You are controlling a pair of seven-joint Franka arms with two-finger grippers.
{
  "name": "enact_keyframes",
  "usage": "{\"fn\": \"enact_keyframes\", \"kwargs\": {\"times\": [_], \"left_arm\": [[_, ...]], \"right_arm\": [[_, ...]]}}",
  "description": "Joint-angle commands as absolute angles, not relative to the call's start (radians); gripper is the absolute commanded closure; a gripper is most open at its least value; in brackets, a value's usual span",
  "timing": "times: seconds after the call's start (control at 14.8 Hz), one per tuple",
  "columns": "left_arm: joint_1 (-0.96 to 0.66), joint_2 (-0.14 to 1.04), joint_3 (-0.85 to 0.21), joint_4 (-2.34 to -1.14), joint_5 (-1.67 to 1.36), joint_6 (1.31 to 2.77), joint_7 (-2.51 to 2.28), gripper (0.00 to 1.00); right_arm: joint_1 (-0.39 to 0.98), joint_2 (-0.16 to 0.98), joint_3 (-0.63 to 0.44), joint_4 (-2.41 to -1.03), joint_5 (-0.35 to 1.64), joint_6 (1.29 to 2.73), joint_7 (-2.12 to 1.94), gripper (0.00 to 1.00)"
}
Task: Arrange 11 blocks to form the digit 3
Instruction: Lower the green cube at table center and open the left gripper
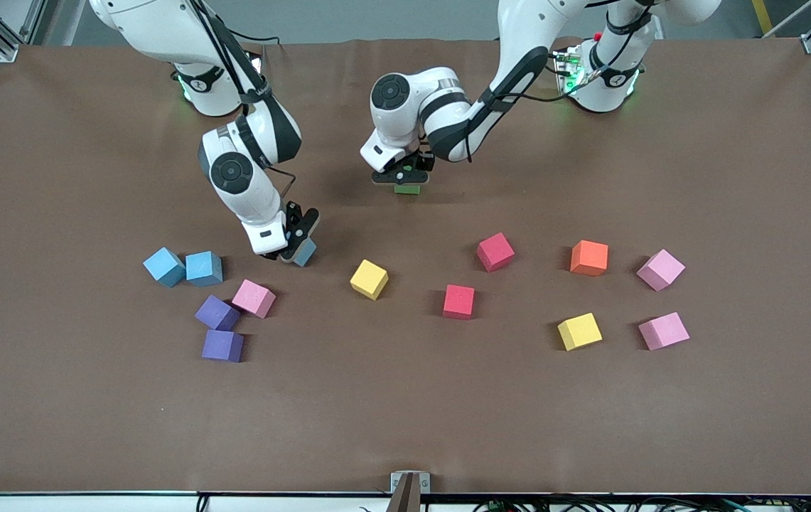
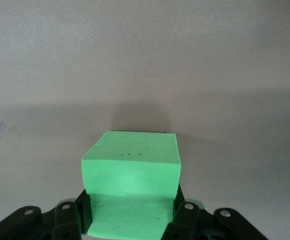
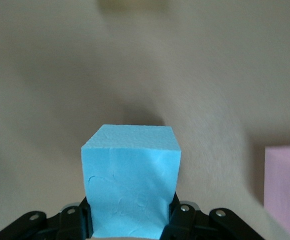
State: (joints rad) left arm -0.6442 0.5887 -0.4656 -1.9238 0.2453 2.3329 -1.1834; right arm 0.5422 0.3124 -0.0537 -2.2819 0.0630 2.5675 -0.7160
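Note:
My left gripper (image 1: 405,181) is shut on a green block (image 1: 406,189), low over bare mat at mid-table; in the left wrist view the green block (image 2: 130,167) fills the gap between the fingers of the left gripper (image 2: 130,215). My right gripper (image 1: 297,249) is shut on a blue block (image 1: 304,252), low at the mat beside two other blue blocks (image 1: 163,267) (image 1: 204,268). The right wrist view shows the blue block (image 3: 131,175) clamped in the right gripper (image 3: 130,220).
Loose blocks lie across the brown mat (image 1: 405,412): pink (image 1: 254,298), also seen as a pink block (image 3: 287,185), two purple (image 1: 217,313) (image 1: 222,345), yellow (image 1: 369,279) (image 1: 579,331), red (image 1: 495,252) (image 1: 459,301), orange (image 1: 588,257), pink (image 1: 660,269) (image 1: 663,331).

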Motion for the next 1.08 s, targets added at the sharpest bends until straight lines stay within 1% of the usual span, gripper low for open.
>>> {"fn": "enact_keyframes", "kwargs": {"times": [0.0, 0.27, 0.47, 0.54, 0.61, 0.68, 0.74, 0.81, 1.01], "left_arm": [[-0.646, 0.614, -0.468, -1.913, 0.245, 2.329, -1.2, 0.87], [-0.641, 0.618, -0.466, -1.911, 0.245, 2.33, -1.278, 0.84], [-0.641, 0.621, -0.466, -1.91, 0.245, 2.33, -1.278, 0.84], [-0.64, 0.621, -0.466, -1.908, 0.245, 2.33, -1.278, 0.77], [-0.64, 0.623, -0.466, -1.904, 0.247, 2.33, -1.278, 0.66], [-0.64, 0.621, -0.466, -1.902, 0.252, 2.33, -1.275, 0.49], [-0.643, 0.62, -0.466, -1.902, 0.256, 2.33, -1.276, 0.04], [-0.646, 0.615, -0.466, -1.899, 0.256, 2.33, -1.278, 0.0], [-0.644, 0.577, -0.466, -1.894, 0.258, 2.313, -1.295, 0.0]], "right_arm": [[0.569, 0.279, -0.06, -2.31, 0.075, 2.565, -0.848, 0.82], [0.569, 0.279, -0.061, -2.312, 0.074, 2.565, -1.036, 0.82], [0.566, 0.279, -0.061, -2.313, 0.074, 2.565, -1.091, 0.82], [0.568, 0.281, -0.061, -2.312, 0.074, 2.563, -1.091, 0.82], [0.569, 0.282, -0.061, -2.313, 0.074, 2.562, -1.089, 0.82], [0.569, 0.282, -0.061, -2.313, 0.074, 2.562, -1.086, 0.82], [0.569, 0.282, -0.063, -2.313, 0.074, 2.562, -1.083, 0.82], [0.571, 0.281, -0.063, -2.313, 0.074, 2.56, -1.078, 0.82], [0.586, 0.281, -0.067, -2.318, 0.071, 2.559, -1.075, 0.84]]}}
